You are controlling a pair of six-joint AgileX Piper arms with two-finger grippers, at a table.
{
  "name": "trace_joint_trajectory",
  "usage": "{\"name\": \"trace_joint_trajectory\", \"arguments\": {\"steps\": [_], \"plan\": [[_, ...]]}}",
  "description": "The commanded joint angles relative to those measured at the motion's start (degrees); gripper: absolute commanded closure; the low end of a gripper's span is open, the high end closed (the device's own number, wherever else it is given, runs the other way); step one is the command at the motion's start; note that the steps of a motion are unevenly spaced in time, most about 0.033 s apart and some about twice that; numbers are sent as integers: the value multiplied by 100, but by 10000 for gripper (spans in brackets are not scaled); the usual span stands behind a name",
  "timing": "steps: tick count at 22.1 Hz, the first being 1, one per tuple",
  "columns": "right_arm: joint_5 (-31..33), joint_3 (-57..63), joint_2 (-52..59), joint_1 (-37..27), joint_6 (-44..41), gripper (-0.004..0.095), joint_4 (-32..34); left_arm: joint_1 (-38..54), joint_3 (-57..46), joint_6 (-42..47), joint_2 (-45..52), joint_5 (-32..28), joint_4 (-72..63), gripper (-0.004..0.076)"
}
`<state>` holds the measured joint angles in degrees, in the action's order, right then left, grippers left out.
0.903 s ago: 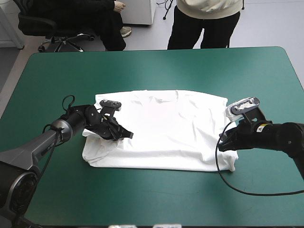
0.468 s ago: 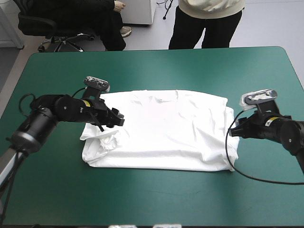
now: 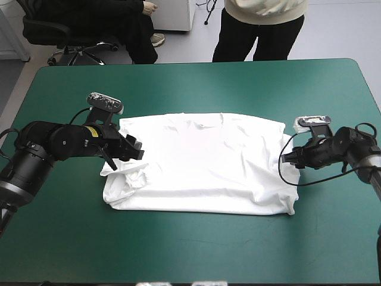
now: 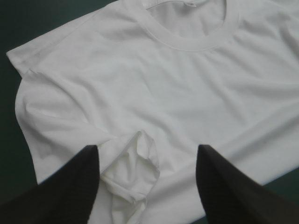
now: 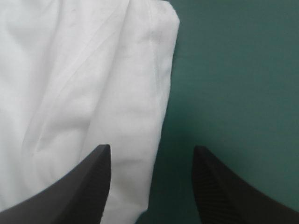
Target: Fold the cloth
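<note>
Evidently, with left gripper and right gripper fingers wide and empty, pinching the T-shirt's bunched sleeve could skew the fold.

The left tool has been drawn back from over the T-shirt to its left edge, and shifted toward the far side of the table. The folded-in left sleeve has been let go and left bunched just beside that tool, which now stands open. The right tool has been moved along the T-shirt's right edge, toward the far side.
</note>
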<state>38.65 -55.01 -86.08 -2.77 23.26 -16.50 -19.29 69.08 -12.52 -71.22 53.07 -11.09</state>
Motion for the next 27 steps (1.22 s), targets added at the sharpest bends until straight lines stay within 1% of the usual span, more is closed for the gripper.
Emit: {"name": "trace_joint_trajectory", "arguments": {"steps": [1, 2, 4, 5, 6, 8, 12, 13, 15, 16, 18, 21, 23, 27], "plan": [[-139, -410, -385, -44, 106, 412, -221, -24, 145, 63, 133, -215, -40, 281], [-62, -452, -484, -44, 106, 432, -268, -24, 145, 77, 133, -215, -40, 281], [140, -508, -612, -44, 181, 613, -368, -24, 145, 87, 133, -215, -40, 281], [223, -508, -612, -44, 392, 802, -448, -24, 145, 87, 133, -215, -40, 281], [249, -508, -599, -44, 518, 908, -513, -24, 145, 87, 133, -215, -40, 281], [214, -520, -565, -44, 599, 916, -643, -24, 145, 87, 133, -215, -35, 281], [-379, -531, -23, -44, 526, 915, -622, -24, 145, 245, 133, -215, 384, 286], [-358, -590, 132, -44, 526, 915, -622, -24, 145, 339, 133, -215, 482, 290], [101, -807, 248, -16, 580, 915, -696, -24, 145, 380, 133, -215, 531, 291], [361, -922, 248, 104, 580, 915, -696, -24, 145, 380, 133, -215, 531, 291], [435, -951, 225, 344, 580, 915, -696, -24, 145, 380, 133, -215, 531, 291], [419, -951, 115, 902, 513, 914, -696, -24, 145, 380, 133, -169, 531, 291], [296, -961, -79, 1417, 376, 914, -686, -24, 145, 380, 133, -62, 572, 291], [199, -961, -554, 1875, 212, 915, -614, -24, 145, 388, 133, 199, 676, 291]]}}
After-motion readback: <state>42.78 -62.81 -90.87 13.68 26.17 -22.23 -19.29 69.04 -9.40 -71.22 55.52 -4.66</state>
